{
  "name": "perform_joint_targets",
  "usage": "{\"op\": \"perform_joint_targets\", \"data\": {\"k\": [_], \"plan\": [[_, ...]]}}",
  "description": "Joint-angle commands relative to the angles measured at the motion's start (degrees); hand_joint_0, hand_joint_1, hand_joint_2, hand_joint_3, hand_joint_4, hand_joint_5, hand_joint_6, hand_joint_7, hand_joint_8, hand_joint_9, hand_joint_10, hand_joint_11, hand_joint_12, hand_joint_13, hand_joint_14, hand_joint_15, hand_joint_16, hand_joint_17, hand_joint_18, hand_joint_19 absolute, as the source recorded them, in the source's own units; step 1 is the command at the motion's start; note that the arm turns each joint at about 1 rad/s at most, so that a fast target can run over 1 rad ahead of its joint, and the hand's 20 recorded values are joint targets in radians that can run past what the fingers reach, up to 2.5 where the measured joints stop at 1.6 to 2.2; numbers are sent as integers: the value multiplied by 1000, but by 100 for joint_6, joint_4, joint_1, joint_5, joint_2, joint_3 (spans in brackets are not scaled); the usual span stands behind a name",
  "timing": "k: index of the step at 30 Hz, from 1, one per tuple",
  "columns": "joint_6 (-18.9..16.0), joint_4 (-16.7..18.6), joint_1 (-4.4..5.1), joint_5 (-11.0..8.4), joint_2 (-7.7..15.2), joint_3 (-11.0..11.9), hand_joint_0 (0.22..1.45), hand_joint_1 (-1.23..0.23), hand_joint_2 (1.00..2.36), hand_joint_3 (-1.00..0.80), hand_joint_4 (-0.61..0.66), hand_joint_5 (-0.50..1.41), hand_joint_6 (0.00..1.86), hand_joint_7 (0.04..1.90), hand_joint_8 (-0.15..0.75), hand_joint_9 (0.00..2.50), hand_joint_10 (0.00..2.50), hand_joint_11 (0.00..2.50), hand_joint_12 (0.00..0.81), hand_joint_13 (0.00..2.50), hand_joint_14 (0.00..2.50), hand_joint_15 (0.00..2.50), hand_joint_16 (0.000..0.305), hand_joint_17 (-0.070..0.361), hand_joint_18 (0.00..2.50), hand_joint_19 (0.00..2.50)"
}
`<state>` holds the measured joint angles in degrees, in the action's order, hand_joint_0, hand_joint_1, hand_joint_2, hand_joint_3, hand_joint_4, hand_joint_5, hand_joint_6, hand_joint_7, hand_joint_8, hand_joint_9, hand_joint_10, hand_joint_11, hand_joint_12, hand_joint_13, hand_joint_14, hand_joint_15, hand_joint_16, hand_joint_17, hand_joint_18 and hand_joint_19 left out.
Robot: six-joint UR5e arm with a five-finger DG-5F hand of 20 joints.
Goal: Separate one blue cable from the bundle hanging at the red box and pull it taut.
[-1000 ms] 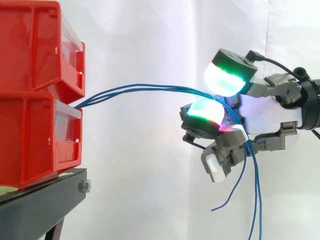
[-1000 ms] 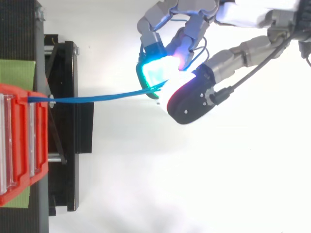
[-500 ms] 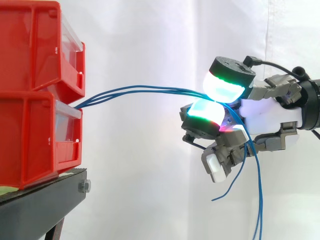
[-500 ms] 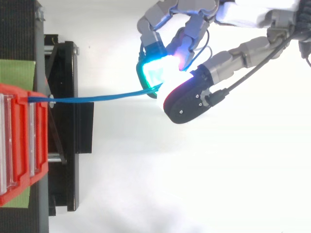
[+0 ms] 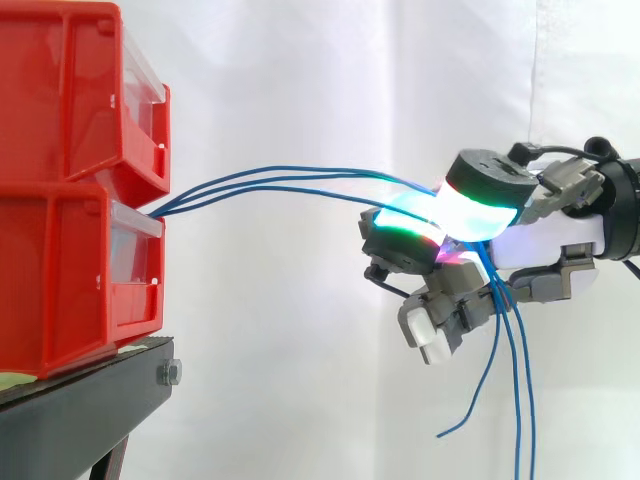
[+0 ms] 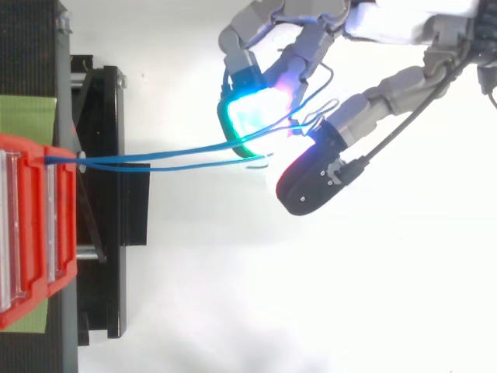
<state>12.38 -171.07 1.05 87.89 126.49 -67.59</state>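
Several thin blue cables (image 5: 280, 180) come out between the two stacked red boxes (image 5: 60, 270) and arc right to my hand (image 5: 550, 235). The hand's fingers are curled, and the thumb's pad presses down on the strands over a green-glowing fingertip (image 5: 400, 232). Past the hand the loose ends hang down. In the top view the cables (image 6: 155, 162) fan into two lines. One runs over the cyan fingertip (image 6: 248, 113) and the other ends at the thumb (image 6: 311, 183).
The red boxes (image 6: 31, 233) sit on a black stand (image 5: 90, 400) at the left, with a green sheet under them. A white curtain hangs behind. Open air lies between the boxes and the hand.
The thumb has swung down and to the right across the cables. In the top view the single blue line has split into two strands, one dragged toward the thumb.
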Motion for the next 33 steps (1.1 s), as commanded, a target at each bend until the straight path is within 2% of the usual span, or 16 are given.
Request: {"op": "perform_joint_targets", "data": {"k": [1,3,4,6,7,8,13,15,17,21,24,26,28,33], "plan": [[-69,-23,0,0,8,0,690,-980,1000,-500,101,-138,925,1404,265,1092,20,994,299,803,20,581,36,80,685,479],[-148,-31,0,0,8,0,623,-956,1000,-500,110,-128,920,1313,274,1105,20,995,297,801,23,590,35,80,678,495],[-183,-31,0,0,8,0,614,-953,1000,-500,115,-127,918,1315,273,1105,20,992,297,801,21,592,36,80,678,496],[-297,-31,0,-9,8,0,515,-875,1000,-500,132,-124,910,1300,302,1124,19,999,329,816,19,586,40,90,698,499],[-341,-31,0,-9,-1,0,515,-875,1000,-500,132,-124,910,1300,302,1124,19,999,329,816,19,586,40,90,698,499],[-359,-31,0,-9,8,0,475,-790,1000,-500,145,-125,905,1278,324,1137,18,982,347,827,18,584,44,99,716,500],[-429,-58,9,-9,-1,-9,485,-736,1000,-500,141,-125,892,1144,320,1137,18,976,348,824,18,577,44,99,710,501],[-429,-67,0,0,8,0,515,-587,1000,-500,139,-123,878,1164,318,1166,20,966,339,816,20,575,42,95,695,512],[-429,-75,9,-9,8,-9,545,-533,1000,-500,131,-123,873,1178,311,1166,21,968,333,812,21,578,41,91,684,514],[-429,-75,0,0,8,-9,586,-619,1002,-474,116,-124,861,1254,309,1160,23,976,329,806,20,587,39,88,673,525],[-429,-75,9,-9,8,0,579,-740,1016,-299,144,-141,887,1302,309,1135,20,976,330,806,21,589,40,90,676,523],[-429,-75,0,-9,8,-9,583,-762,1017,-269,141,-148,895,1296,300,1122,21,976,330,804,22,589,40,90,674,523],[-429,-84,0,-9,-1,-9,582,-765,1018,-262,137,-150,898,1289,305,1120,21,981,332,804,20,593,40,90,675,521],[-429,-93,9,0,8,-9,695,-871,1017,-310,69,-158,906,1363,289,1112,21,1006,319,802,20,580,39,87,681,506]]}}
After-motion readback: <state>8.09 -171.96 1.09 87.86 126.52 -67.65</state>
